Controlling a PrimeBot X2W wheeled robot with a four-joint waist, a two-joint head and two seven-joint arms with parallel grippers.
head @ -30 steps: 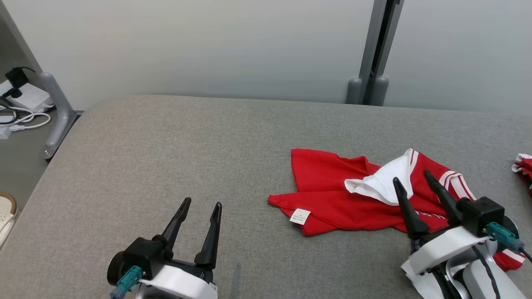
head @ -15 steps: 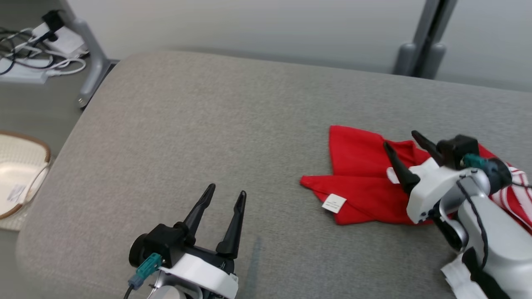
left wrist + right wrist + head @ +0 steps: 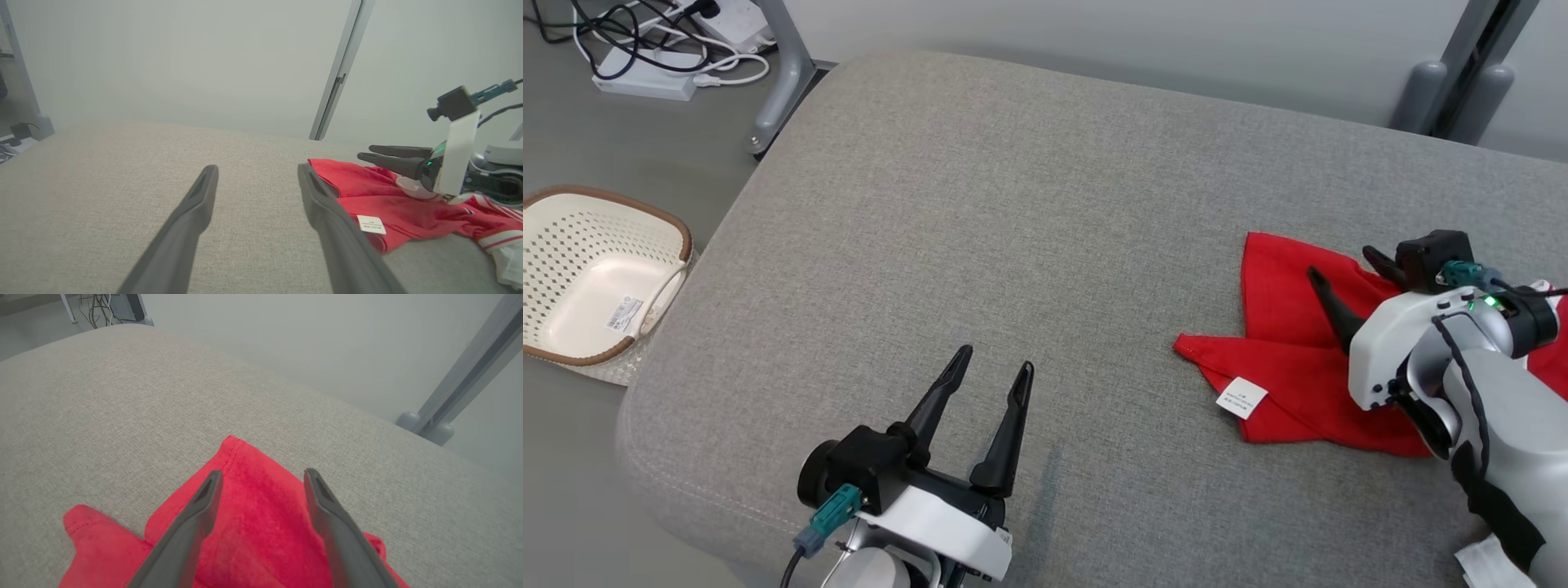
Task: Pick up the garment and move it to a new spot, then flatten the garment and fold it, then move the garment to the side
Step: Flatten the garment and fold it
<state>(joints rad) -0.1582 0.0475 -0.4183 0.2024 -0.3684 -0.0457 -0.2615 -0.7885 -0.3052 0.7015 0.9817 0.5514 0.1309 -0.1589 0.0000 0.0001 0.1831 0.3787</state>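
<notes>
The desk point(image 3: 1013, 204) is padded and covered in grey woven fabric, and it stands against a plain pale wall. On the floor past its left end you have a cream perforated basket point(image 3: 678, 237) with a brown rim. Farther back are a white power strip point(image 3: 645, 69) with tangled cables and a grey metal leg point(image 3: 780, 82).

The red garment point(image 3: 1282, 359) lies crumpled on the right part of the desk, nearer the robot than the wall. One pointed corner reaches left, and a white label point(image 3: 1241, 398) lies on the near edge. The left wrist view shows the garment point(image 3: 355, 179) with its label point(image 3: 371, 224) and a red-and-white striped trim point(image 3: 494, 241) at its far right.

The right tool point(image 3: 1341, 261) is over the garment with its two fingers spread and nothing between them. In its own wrist view the right tool point(image 3: 263, 471) points across the red cloth point(image 3: 261, 522). From the left wrist view the right tool point(image 3: 365, 152) appears just above the fabric; contact cannot be confirmed.

The left tool point(image 3: 996, 358) is over bare fabric at the near edge, well apart from the garment. Its fingers are spread and empty, as its wrist view point(image 3: 257, 167) also shows.
</notes>
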